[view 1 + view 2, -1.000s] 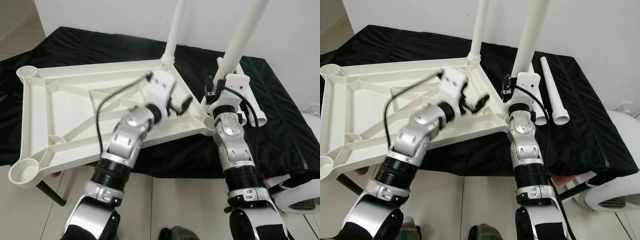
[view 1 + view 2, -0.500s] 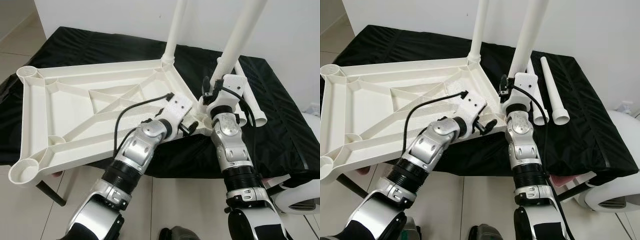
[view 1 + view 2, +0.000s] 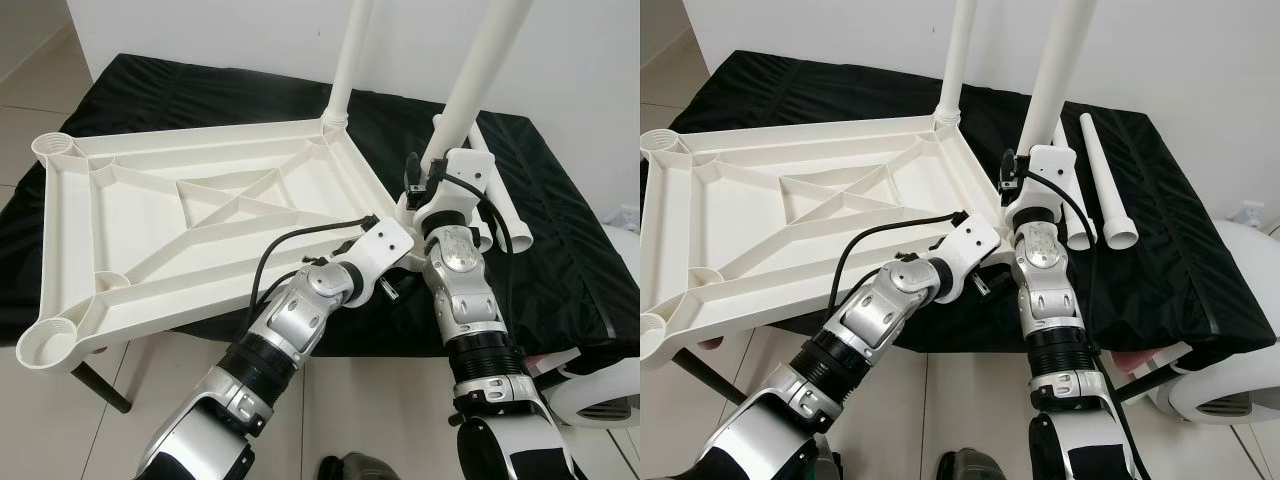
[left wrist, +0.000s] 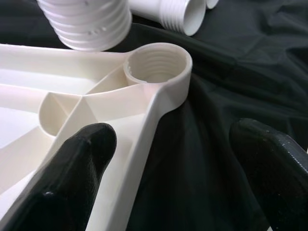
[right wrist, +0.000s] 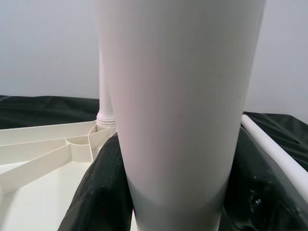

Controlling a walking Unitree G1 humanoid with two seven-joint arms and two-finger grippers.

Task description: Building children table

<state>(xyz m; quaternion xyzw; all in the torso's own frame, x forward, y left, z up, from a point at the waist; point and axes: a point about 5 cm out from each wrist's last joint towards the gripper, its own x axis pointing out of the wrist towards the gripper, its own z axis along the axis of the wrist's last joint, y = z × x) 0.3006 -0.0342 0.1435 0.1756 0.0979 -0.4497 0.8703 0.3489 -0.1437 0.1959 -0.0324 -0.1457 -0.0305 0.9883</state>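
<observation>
We clamp the right pincer (image 3: pixel 432 168) on a table leg (image 3: pixel 478 75), its threaded end just above the corner socket (image 4: pixel 156 65); left pincer (image 4: pixel 178 159) spread astride the tabletop (image 3: pixel 150 230) rim below. Next: lower and screw in.

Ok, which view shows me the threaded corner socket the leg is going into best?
Left wrist view: the threaded socket sits close between the open left gripper fingers, with the leg end just above. In the eye views, the left gripper's wrist and right gripper largely cover that corner.

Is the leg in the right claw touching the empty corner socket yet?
Apart. The left wrist view shows the leg's threaded end hanging clear of the socket.
</observation>
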